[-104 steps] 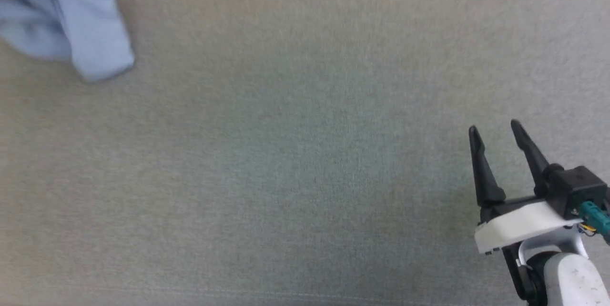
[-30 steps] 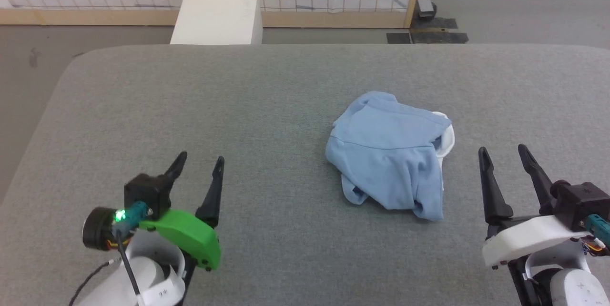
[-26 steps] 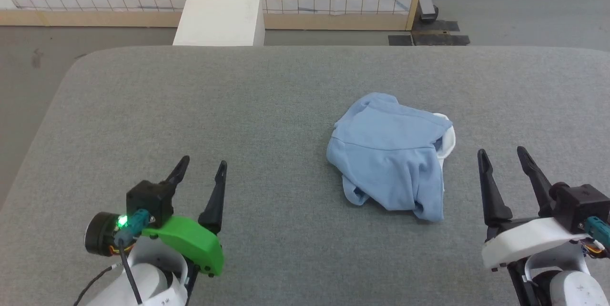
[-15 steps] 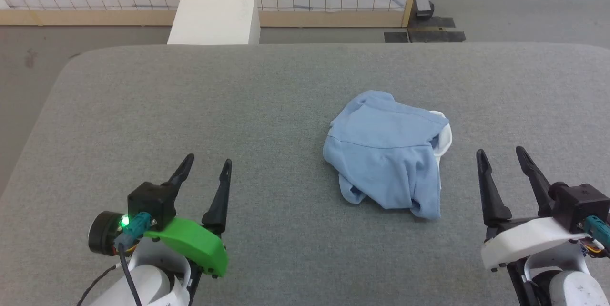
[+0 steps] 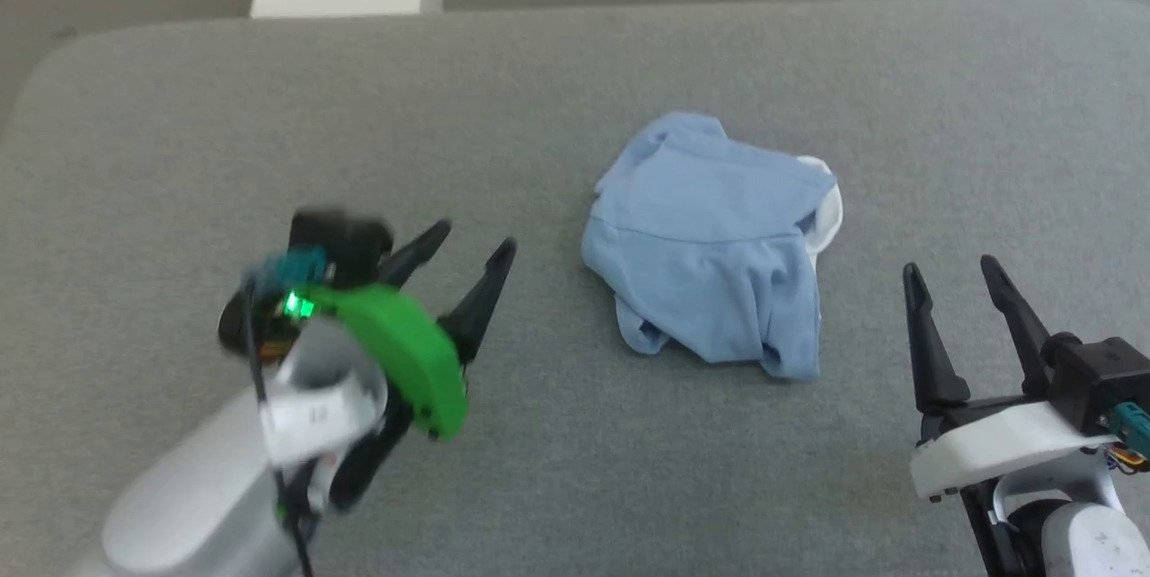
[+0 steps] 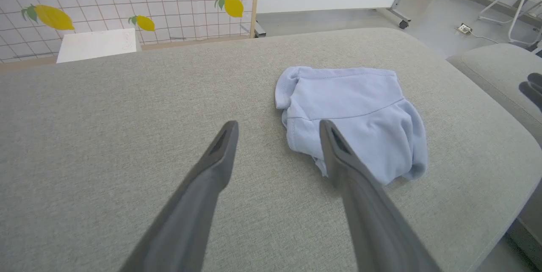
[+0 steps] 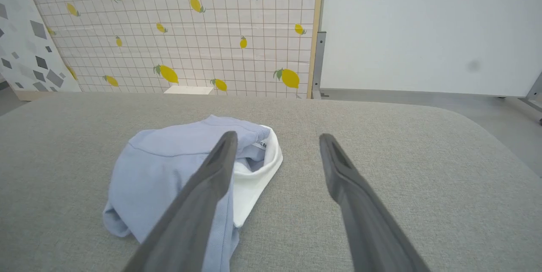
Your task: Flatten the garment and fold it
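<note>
Blue shirt (image 5: 710, 244) lies crumpled on grey table (image 5: 225, 110), left gripper (image 5: 477, 235) and right gripper (image 5: 950, 268) flank it, both wide open, empty.

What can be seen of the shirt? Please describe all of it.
The shirt is light blue, of soft fabric, with a white collar showing at its right edge. It lies crumpled in a loose heap, not spread out, right of the middle of the grey padded surface. It rests on that surface alone; the left gripper and right gripper, both open, are clear of it.
</note>
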Controlling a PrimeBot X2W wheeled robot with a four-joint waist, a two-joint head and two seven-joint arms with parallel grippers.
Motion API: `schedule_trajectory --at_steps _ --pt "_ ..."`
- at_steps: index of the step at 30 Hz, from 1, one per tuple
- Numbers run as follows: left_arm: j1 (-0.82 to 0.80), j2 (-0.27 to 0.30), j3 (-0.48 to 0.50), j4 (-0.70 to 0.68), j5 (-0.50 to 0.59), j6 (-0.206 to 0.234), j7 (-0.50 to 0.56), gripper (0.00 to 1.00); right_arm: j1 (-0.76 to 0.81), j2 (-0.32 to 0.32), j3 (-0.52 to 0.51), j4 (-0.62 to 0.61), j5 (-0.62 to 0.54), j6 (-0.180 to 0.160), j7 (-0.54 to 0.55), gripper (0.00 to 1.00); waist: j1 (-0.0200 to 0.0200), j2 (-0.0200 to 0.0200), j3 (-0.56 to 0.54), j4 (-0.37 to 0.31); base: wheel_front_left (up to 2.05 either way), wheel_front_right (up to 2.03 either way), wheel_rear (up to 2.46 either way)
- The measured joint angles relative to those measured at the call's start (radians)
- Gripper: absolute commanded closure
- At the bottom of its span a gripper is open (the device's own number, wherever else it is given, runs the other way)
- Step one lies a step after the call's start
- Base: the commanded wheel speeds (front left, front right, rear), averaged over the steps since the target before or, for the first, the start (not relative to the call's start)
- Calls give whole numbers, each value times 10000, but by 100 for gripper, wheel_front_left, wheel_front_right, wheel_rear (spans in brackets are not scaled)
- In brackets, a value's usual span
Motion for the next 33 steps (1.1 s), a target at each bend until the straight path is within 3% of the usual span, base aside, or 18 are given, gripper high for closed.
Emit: schedule_trajectory --at_steps 7,14,28,29,30,33 --pt "-2138 -533 -96 736 -1110 -431 2516 0 -199 0 12 -61 27 0 -221 0 0 0 908 -417 0 0 0" --pt "-3596 -905 -458 2165 -1423 -662 4311 0 -461 -2 94 136 228 0 -623 0 1 0 1664 -990 0 0 0" --pt "-4566 -1076 -867 3494 -1486 -1003 5298 0 -671 0 192 671 495 0 -1225 0 1 0 2736 -1844 0 0 0" --pt "-4566 -1083 -861 3498 -1505 -1062 5292 60 -679 0 192 704 502 0 -1233 0 1 0 2781 -1867 0 0 0" --pt "-4566 -1097 -857 3492 -1530 -1126 5279 100 -686 0 194 732 502 0 -1256 0 1 0 2812 -1879 0 0 0" --pt "-4563 -1122 -853 3452 -1536 -1317 5020 100 -744 0 205 848 500 0 -1260 0 1 0 2822 -1864 0 0 0"
